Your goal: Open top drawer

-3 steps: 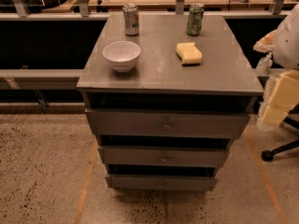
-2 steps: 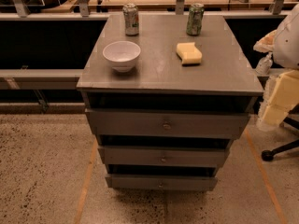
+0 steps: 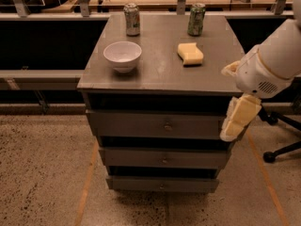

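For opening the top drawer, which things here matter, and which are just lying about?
Job:
- top drawer
- its knob
- gripper, hanging by the drawer's right end

Lying about:
- white bowl
- silver can
- green can
- yellow sponge
- middle drawer
- bottom drawer

— That smooth white rounded arm (image 3: 277, 55), any details?
— A dark seam ring (image 3: 263, 60), a small slotted vent (image 3: 267, 86).
— And below it?
— A pale cream, blocky plastic claw (image 3: 239, 119), low at right.
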Robot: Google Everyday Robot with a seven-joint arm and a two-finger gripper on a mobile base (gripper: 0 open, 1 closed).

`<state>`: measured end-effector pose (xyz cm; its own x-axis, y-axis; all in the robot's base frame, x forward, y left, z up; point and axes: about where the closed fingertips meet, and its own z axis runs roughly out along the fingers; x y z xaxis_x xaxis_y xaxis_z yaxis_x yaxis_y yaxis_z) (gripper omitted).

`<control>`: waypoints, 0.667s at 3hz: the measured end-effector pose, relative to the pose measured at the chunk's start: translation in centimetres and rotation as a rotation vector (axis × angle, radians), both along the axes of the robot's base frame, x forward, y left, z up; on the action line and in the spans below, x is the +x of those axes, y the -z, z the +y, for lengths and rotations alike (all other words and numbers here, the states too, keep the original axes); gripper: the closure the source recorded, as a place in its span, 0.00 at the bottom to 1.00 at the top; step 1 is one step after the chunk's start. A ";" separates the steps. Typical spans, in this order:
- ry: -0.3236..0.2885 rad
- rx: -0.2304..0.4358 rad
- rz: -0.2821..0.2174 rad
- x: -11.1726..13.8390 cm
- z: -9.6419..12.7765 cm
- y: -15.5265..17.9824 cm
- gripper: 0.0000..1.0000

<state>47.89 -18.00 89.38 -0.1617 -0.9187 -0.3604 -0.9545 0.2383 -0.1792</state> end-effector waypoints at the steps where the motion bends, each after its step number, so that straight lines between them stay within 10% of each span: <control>1: -0.066 0.051 0.002 1.8 2.2 5.1 0.00; 2: -0.121 0.085 0.024 2.8 3.9 8.6 0.00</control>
